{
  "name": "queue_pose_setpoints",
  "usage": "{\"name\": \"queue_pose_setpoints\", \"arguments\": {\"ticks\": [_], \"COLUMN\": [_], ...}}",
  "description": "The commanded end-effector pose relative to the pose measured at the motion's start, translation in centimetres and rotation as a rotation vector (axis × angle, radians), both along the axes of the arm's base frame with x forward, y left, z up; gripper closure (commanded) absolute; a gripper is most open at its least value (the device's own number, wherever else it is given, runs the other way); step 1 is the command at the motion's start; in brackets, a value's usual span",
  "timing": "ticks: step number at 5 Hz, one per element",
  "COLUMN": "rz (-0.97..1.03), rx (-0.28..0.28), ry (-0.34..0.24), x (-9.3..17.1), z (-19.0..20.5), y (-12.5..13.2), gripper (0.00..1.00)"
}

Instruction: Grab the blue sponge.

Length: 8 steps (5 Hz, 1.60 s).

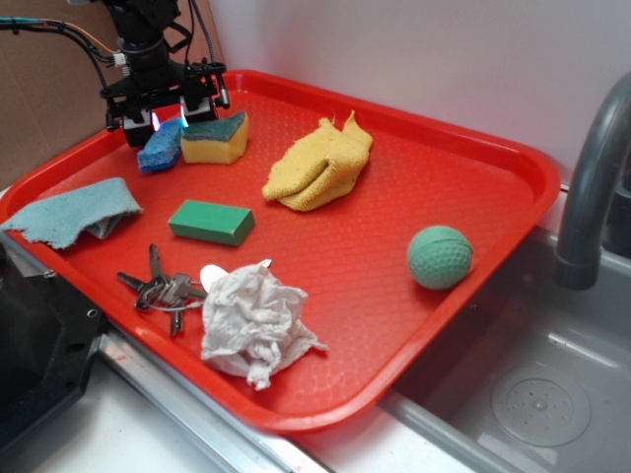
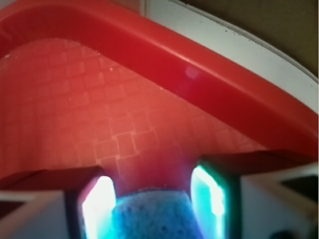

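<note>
The blue sponge (image 1: pixel 160 150) lies in the upper left of the frame on the red tray (image 1: pixel 444 187), touching the yellow sponge (image 1: pixel 215 138) at its right. The gripper (image 1: pixel 168 120) straddles it; in the wrist view its lit pads (image 2: pixel 99 206) flank the sponge (image 2: pixel 152 216) closely (whether they actually pinch it, I cannot tell). A green block (image 1: pixel 210 222) lies lower.

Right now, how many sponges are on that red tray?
2. The blue sponge sits at the tray's far left corner, between the gripper's fingers. The yellow sponge with a dark-green layer lies touching its right side. None seem hidden.
</note>
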State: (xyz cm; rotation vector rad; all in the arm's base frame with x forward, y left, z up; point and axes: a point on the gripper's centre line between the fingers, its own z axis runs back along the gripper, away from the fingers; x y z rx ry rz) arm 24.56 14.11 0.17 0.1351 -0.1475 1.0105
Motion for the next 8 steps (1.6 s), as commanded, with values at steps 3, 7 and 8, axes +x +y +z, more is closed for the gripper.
{"name": "queue_pose_setpoints", "arguments": {"ticks": [3, 7, 8], "rz": [-0.260, -0.723, -0.832], "rx": [-0.079, -0.008, 0.018], "ry": [-0.047, -0.100, -0.110], "x": [-4.9, -3.9, -2.9], "z": [8.7, 24.3, 23.9], "y": [-1.8, -12.4, -13.5], "gripper": [1.00, 1.00, 1.00]}}
